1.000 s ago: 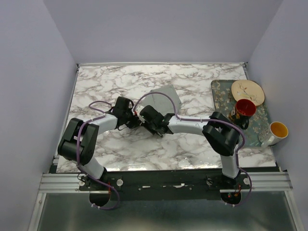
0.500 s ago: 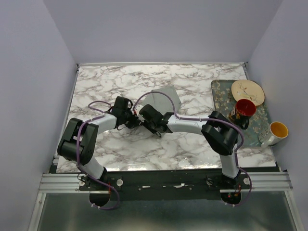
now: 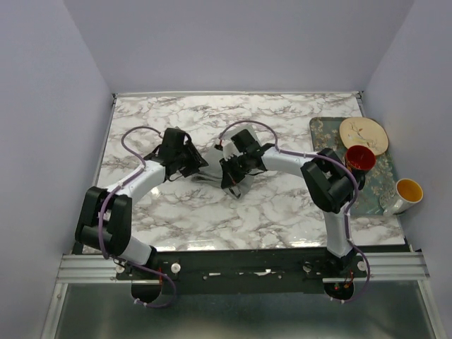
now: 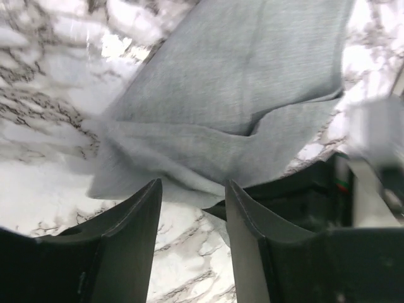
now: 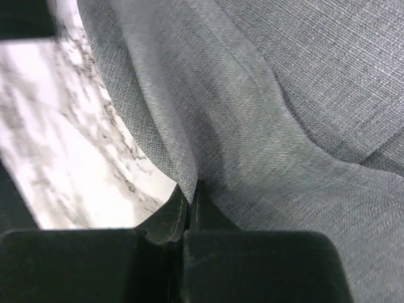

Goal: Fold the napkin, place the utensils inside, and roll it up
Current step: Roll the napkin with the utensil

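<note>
Nearby, tray (image 3: 323,138) (plate (image 3: 363,134), mug (image 3: 359,159)), right gripper (image 5: 189,197) pinching napkin (image 5: 265,126).

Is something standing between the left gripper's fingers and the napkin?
Nothing visible does. The left gripper is open, and the napkin lies just beyond its fingers, over the marble table. The right gripper is shut on the napkin.

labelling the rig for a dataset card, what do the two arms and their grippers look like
The left arm and right arm have white tubular links between bulky black joint housings, with a thin purple cable looping along each. The left gripper and right gripper have matte black, flat, tapering fingers. No markings are readable.
</note>
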{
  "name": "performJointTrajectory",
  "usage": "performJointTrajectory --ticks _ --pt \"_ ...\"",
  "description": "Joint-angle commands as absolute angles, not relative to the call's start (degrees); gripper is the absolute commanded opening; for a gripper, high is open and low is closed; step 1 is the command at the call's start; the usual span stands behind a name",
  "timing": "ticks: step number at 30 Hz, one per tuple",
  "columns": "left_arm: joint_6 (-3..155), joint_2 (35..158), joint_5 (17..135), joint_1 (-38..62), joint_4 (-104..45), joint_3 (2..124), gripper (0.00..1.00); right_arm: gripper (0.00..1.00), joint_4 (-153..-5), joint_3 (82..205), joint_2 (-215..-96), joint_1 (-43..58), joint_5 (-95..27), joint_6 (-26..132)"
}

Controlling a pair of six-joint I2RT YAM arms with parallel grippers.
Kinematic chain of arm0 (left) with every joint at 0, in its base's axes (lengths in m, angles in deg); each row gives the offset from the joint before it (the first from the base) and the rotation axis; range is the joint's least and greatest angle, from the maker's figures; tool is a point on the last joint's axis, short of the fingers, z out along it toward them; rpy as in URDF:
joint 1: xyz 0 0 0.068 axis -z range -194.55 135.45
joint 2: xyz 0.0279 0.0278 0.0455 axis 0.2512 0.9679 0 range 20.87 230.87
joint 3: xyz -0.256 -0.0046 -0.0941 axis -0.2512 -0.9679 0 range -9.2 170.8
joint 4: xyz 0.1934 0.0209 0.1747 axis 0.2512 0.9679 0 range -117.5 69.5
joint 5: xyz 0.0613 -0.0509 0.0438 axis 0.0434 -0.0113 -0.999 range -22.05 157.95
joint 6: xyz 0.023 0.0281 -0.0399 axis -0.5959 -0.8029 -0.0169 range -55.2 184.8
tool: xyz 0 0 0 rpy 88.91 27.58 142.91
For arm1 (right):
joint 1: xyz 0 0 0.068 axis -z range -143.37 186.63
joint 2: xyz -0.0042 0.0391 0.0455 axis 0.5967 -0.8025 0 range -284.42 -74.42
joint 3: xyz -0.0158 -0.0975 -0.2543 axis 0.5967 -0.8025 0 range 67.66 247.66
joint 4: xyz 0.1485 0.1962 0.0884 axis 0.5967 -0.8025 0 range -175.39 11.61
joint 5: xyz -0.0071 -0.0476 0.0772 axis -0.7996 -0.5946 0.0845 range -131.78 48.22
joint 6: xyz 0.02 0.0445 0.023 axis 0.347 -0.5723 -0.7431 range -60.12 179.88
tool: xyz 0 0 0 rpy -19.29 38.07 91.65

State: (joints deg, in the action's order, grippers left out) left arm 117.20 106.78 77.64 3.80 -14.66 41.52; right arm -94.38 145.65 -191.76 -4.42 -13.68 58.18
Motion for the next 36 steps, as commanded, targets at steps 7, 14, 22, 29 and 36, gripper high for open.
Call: performJointTrajectory --ticks 7,14,22,29,36 --pt "112.8 96.5 85.1 5.0 -13.9 34.8 0.51 0.01 -97.4 150.6 -200.3 1.4 11.8 49.8" --pt "113.5 97.7 86.2 6.5 -18.4 33.4 0.49 0.01 -97.7 149.0 -198.5 1.7 7.6 51.6" --pt "123.8 103.1 89.2 6.5 -19.8 32.8 0.57 0.01 -98.2 148.5 -196.8 1.2 1.2 52.5" --pt "123.5 101.5 86.8 7.3 -24.6 29.7 0.46 0.01 -98.8 149.0 -197.8 1.2 1.2 52.1" --pt "125.7 105.2 89.7 7.5 -30.0 29.6 0.24 0.0 -99.3 150.0 -199.2 1.2 1.5 51.9"
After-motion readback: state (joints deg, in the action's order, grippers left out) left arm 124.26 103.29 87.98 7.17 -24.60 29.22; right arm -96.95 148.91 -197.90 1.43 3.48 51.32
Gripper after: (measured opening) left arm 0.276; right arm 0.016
